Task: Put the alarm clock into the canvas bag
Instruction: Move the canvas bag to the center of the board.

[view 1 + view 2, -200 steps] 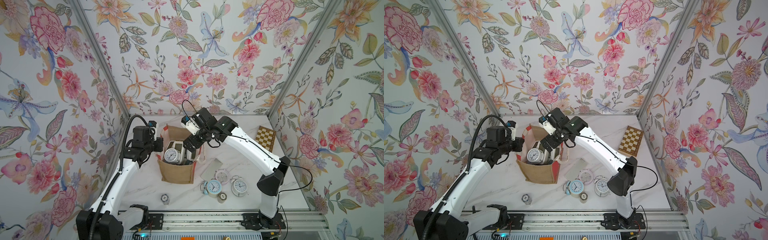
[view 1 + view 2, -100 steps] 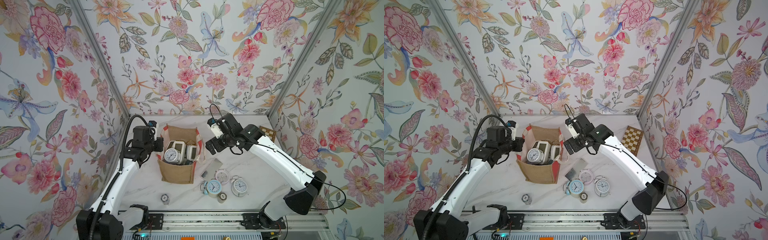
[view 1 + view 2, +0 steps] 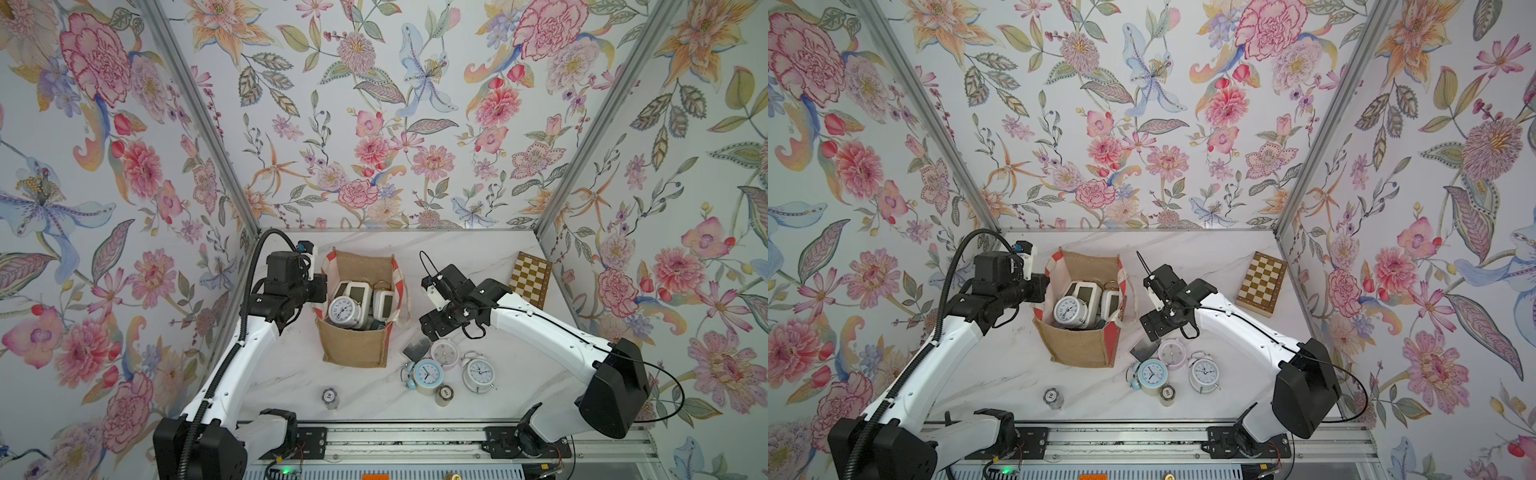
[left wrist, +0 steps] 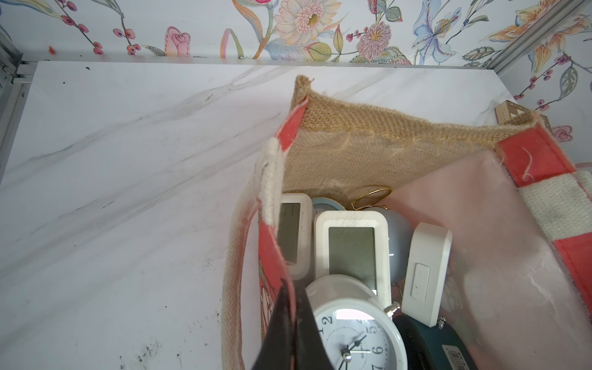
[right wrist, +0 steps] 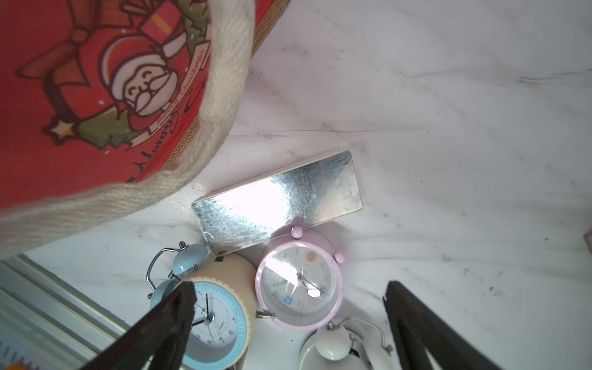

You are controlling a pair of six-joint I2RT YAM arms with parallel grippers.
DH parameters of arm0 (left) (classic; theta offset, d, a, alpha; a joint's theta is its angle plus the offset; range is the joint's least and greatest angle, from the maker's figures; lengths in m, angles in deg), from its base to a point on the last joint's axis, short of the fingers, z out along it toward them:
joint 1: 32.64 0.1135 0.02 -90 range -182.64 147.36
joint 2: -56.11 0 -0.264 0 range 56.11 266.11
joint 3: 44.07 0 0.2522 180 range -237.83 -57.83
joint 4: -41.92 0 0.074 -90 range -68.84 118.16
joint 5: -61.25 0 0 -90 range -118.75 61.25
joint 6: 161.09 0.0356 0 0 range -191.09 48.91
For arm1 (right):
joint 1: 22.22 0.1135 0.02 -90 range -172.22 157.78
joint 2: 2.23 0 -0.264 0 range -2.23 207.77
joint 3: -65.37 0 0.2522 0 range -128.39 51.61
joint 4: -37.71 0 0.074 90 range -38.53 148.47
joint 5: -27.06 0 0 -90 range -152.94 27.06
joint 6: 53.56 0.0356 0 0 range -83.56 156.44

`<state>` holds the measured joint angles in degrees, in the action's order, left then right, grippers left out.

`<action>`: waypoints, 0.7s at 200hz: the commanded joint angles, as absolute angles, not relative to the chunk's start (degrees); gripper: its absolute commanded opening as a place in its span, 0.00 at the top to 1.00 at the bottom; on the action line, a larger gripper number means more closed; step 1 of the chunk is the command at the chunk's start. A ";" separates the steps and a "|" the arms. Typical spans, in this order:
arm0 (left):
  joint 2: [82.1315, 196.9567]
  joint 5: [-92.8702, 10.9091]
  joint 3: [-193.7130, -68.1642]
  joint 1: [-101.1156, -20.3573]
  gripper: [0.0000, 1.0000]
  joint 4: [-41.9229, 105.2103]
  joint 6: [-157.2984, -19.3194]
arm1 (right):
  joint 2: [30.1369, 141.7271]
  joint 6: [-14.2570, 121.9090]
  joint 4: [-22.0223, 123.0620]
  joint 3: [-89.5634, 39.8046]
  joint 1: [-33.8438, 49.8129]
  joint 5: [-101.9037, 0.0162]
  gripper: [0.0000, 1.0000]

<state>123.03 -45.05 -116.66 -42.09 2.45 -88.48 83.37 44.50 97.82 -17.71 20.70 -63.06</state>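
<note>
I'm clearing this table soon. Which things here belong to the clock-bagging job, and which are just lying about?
Job: canvas bag; clocks inside it; pink clock; blue-faced clock; white twin-bell clock; mirrored slab, possibly a clock.
Lying about: chessboard; grey round piece; tan round piece.

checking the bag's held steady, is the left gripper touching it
Touching. The left wrist view shows the left gripper shut on the bag's red side wall, pinching its edge.

Centre frame, the canvas bag (image 3: 353, 345) stands on the worktop (image 3: 286, 365), alarm clocks (image 3: 345, 309) inside; more clocks (image 3: 428, 372) lie lower right of it.
</note>
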 commanded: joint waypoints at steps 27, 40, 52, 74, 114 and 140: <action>123.26 -45.36 -118.03 -42.53 0.96 6.85 -88.84 | 86.48 45.32 90.97 -13.59 27.24 -64.18 0.05; 123.28 -45.34 -118.00 -42.51 0.96 6.83 -88.84 | 87.92 45.39 90.03 -12.97 28.60 -65.63 0.04; 123.22 -45.36 -118.04 -42.48 0.96 6.72 -88.83 | 89.08 45.66 89.66 -12.90 29.58 -67.32 0.02; 123.00 -45.28 -117.99 -42.40 0.96 6.69 -88.84 | 90.99 45.76 88.19 -12.31 31.19 -69.95 0.00; 123.12 -45.36 -118.17 -42.48 0.96 6.71 -88.75 | 94.73 45.93 87.46 -12.37 33.70 -73.99 0.01; 123.22 -45.38 -118.46 -42.47 0.96 6.61 -88.73 | 96.91 46.25 87.22 -12.67 34.72 -77.25 0.01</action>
<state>123.03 -45.02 -116.66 -42.09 2.51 -88.48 94.26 45.39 87.09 -12.81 33.48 -72.77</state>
